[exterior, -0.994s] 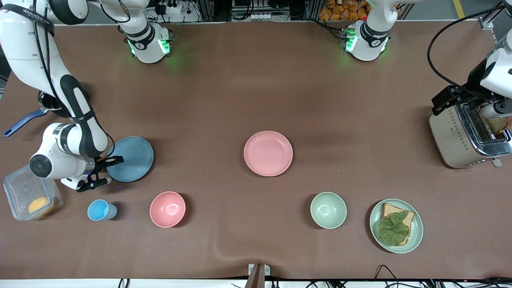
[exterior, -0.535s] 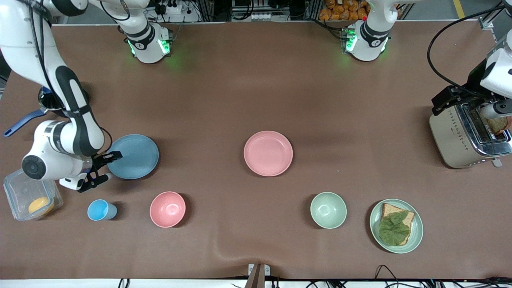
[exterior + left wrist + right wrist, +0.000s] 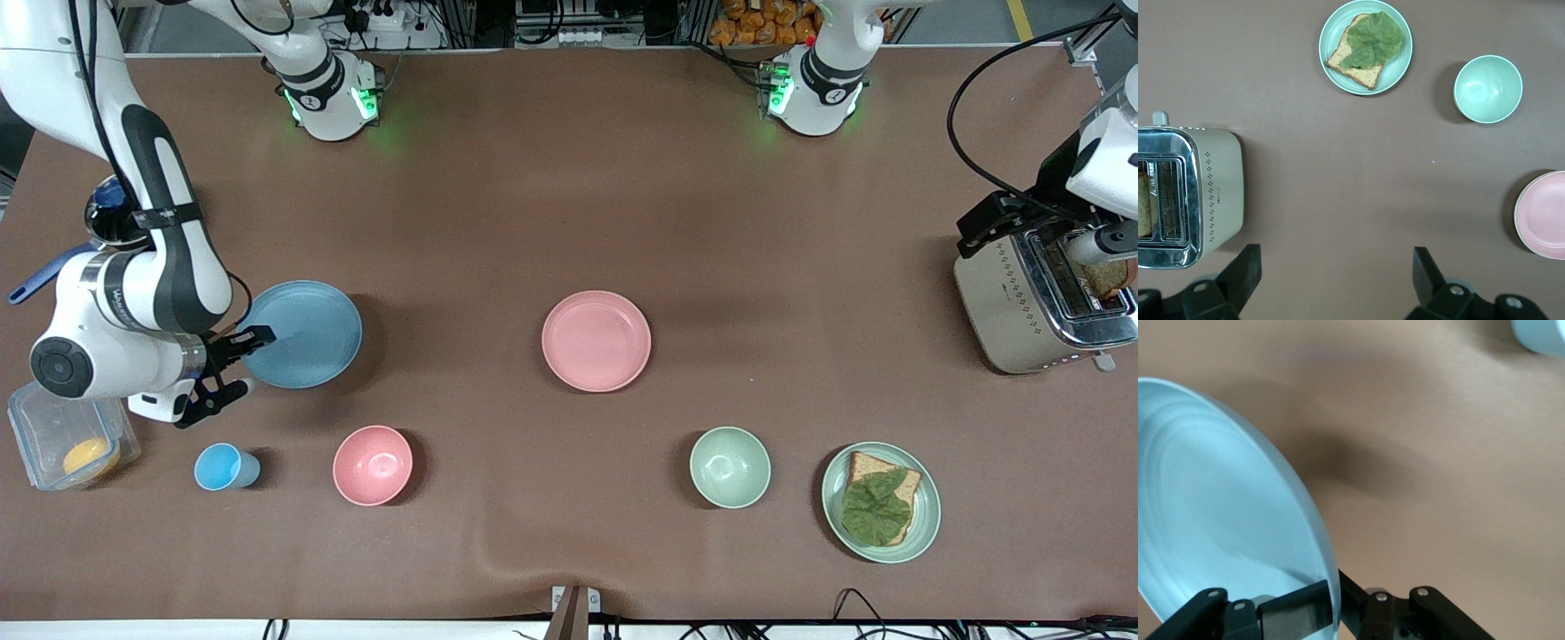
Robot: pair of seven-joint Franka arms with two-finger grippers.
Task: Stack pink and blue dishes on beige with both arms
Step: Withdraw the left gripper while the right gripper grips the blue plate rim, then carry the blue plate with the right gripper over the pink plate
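Right hand (image 3: 233,366) is pinching the blue plate's (image 3: 307,333) rim above the worktop (image 3: 569,204), while left hand (image 3: 1331,283), spread, is waiting near the toaster (image 3: 1036,302).

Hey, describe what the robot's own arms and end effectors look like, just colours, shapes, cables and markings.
Both arms are glossy white, rounded segments with black joint bands. The right arm carries black cables along it and small grey lettering. Both bases glow green. The right end effector is black with two slim fingers; the left end effector shows two black, angular fingers.
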